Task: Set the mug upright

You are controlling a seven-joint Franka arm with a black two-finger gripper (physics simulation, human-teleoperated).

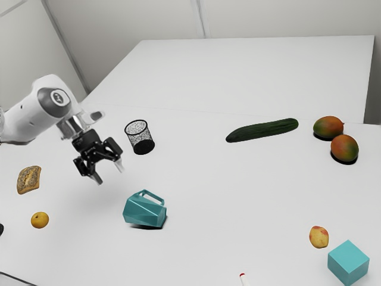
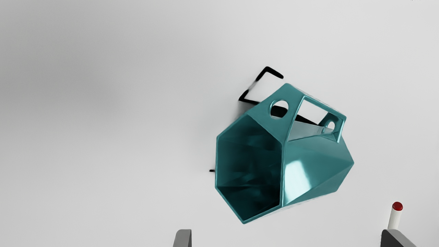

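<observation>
The teal faceted mug (image 1: 144,211) lies on its side on the table (image 1: 196,179), nearer the side where the arm comes in and well apart from the table's far edge. Its long axis runs roughly along that far edge. The open mouth faces the exterior view's left, the base points to the exterior view's right, and the handle sticks up and toward the far edge.

The pincer (image 1: 109,174) hangs above the table, near the mug on its mouth side and apart from it, with its 2 fingers spread wide. In the wrist view the mug lies beyond the fingertips, across the space between them, mouth and handle both in sight.

Near the far edge lie a dark green cucumber (image 1: 262,130), its length roughly along the edge, and 2 mangoes (image 1: 328,127) close together. A black mesh pen cup (image 1: 139,132) stands between the mug and the far edge. On the arm's side are a seeded bread roll (image 1: 28,180) and a small orange-yellow fruit (image 1: 40,220). Toward the exterior view's right, well apart from the far edge, a yellow-red fruit (image 1: 319,237) lies near a teal cube (image 1: 348,262). A white marker with a red end (image 2: 395,218) lies off past the mug's base.
</observation>
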